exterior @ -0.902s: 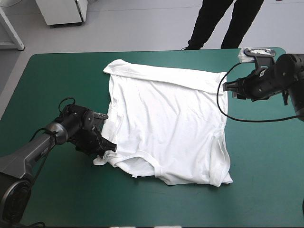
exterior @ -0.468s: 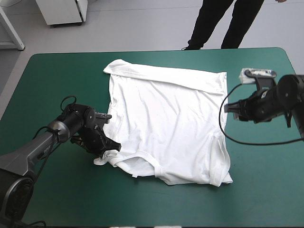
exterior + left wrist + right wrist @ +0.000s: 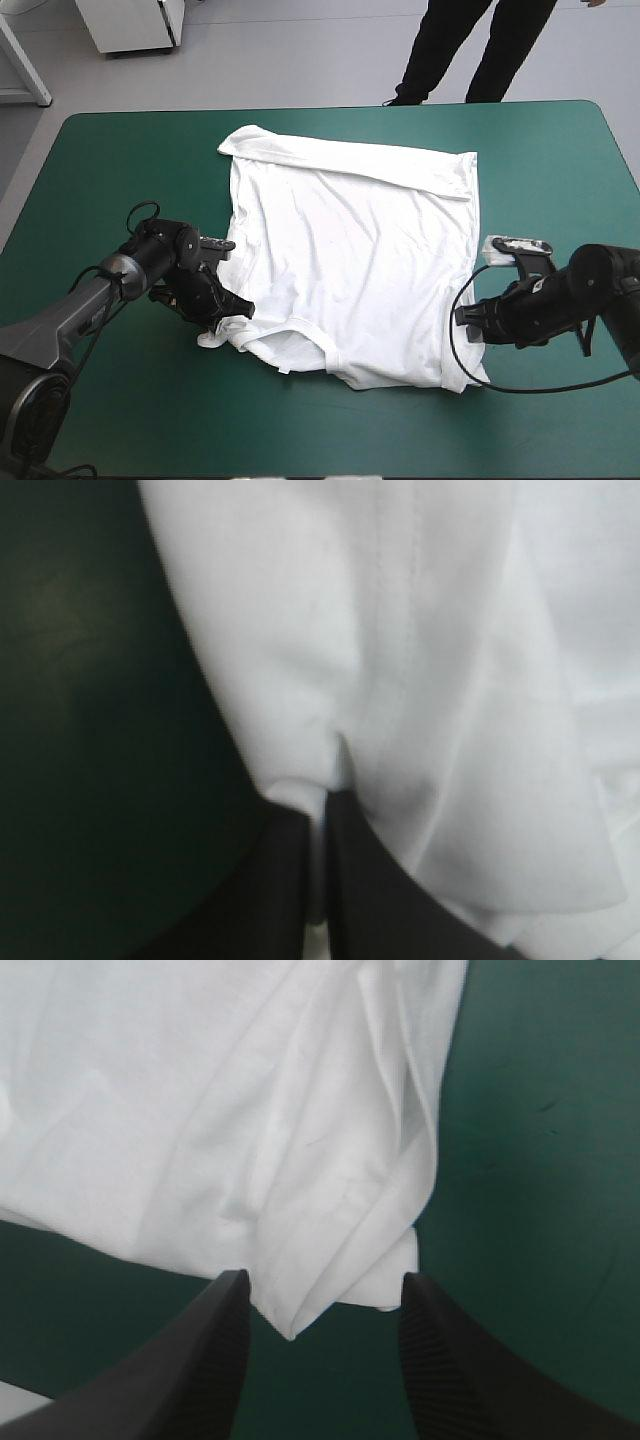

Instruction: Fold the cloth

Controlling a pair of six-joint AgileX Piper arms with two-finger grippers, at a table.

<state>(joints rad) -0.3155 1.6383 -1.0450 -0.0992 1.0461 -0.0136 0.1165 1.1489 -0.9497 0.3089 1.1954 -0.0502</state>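
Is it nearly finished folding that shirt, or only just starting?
Only starting. Done: the T-shirt lies spread flat on the table. In hand: the left gripper is shut on its near left corner; the right gripper stands open above the near right corner, not yet gripping. Left: every fold.

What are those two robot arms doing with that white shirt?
They are getting ready to fold it. The T-shirt lies spread flat on the teal-green table. The left gripper is shut on the T-shirt at its near left corner. The right gripper is open at the near right corner, which lies below its fingers, not yet pinched.
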